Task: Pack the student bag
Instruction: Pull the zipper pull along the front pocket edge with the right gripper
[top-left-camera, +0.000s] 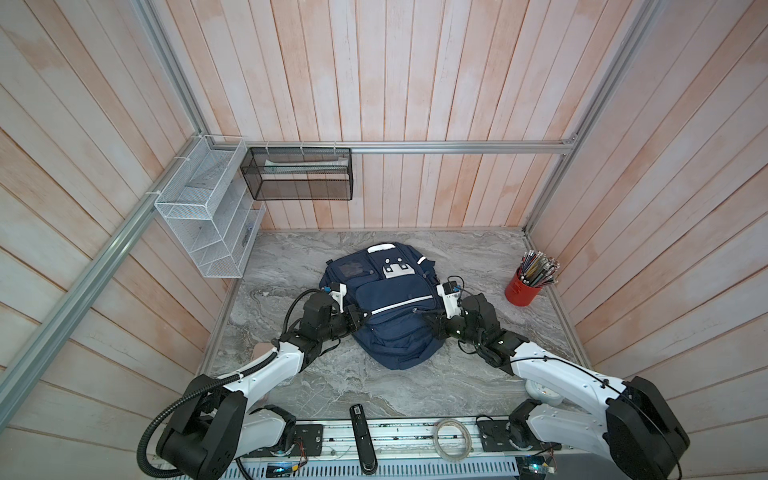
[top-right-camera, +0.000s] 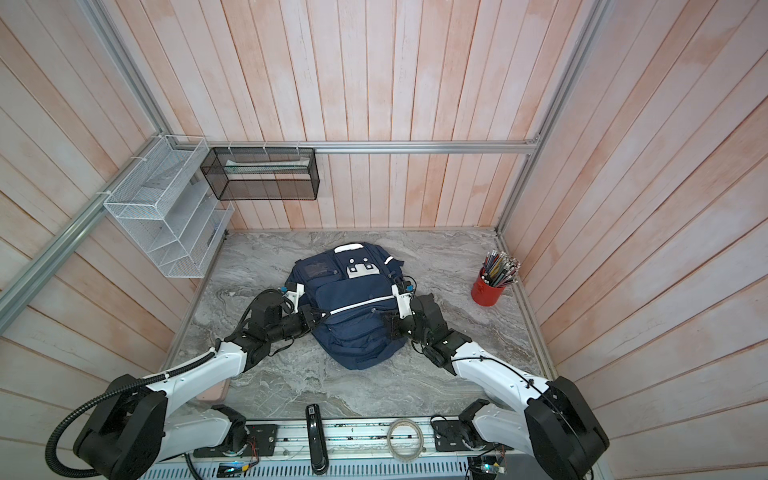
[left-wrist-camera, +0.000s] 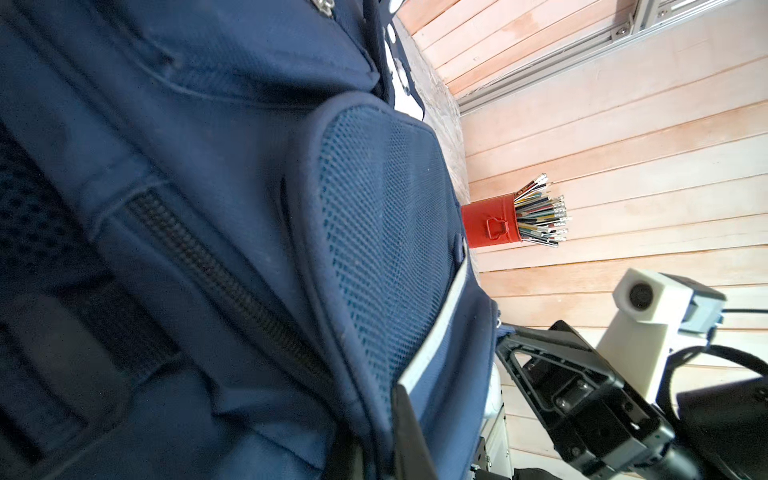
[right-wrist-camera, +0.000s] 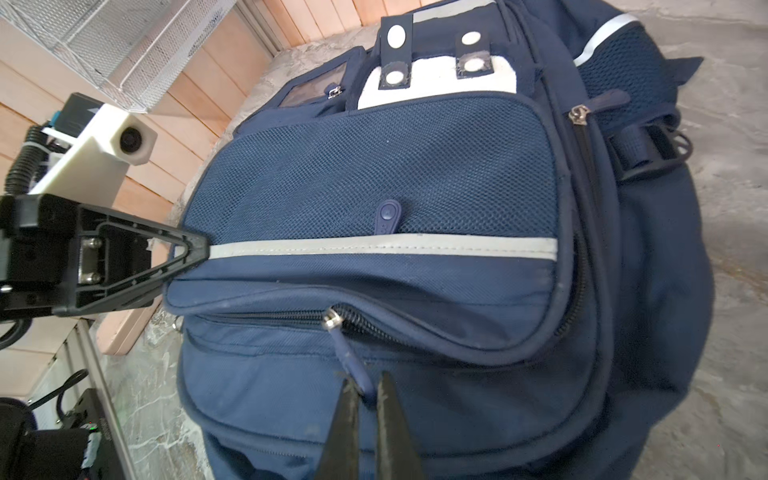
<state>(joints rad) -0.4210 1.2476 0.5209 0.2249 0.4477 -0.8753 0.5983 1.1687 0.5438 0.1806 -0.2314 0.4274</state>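
The student bag (top-left-camera: 390, 299) (top-right-camera: 353, 303), navy with white stripes, lies flat in the middle of the marble table. My left gripper (top-left-camera: 360, 314) (left-wrist-camera: 382, 440) is shut on the fabric at the left edge of its mesh front pocket (right-wrist-camera: 374, 166), at the end of the reflective stripe (right-wrist-camera: 374, 245). In the right wrist view that gripper's tip (right-wrist-camera: 199, 249) meets the stripe. My right gripper (top-left-camera: 430, 322) (right-wrist-camera: 365, 384) is shut on the blue zipper pull (right-wrist-camera: 351, 357) of the pocket below the stripe. The zip slider (right-wrist-camera: 331, 322) sits near the middle of its track.
A red tin of pencils (top-left-camera: 523, 286) stands at the table's right edge. A white wire rack (top-left-camera: 203, 216) and a black mesh basket (top-left-camera: 297, 178) hang on the back-left walls. A black stapler-like tool (top-left-camera: 361, 436) and a tape roll (top-left-camera: 453, 436) lie on the front rail.
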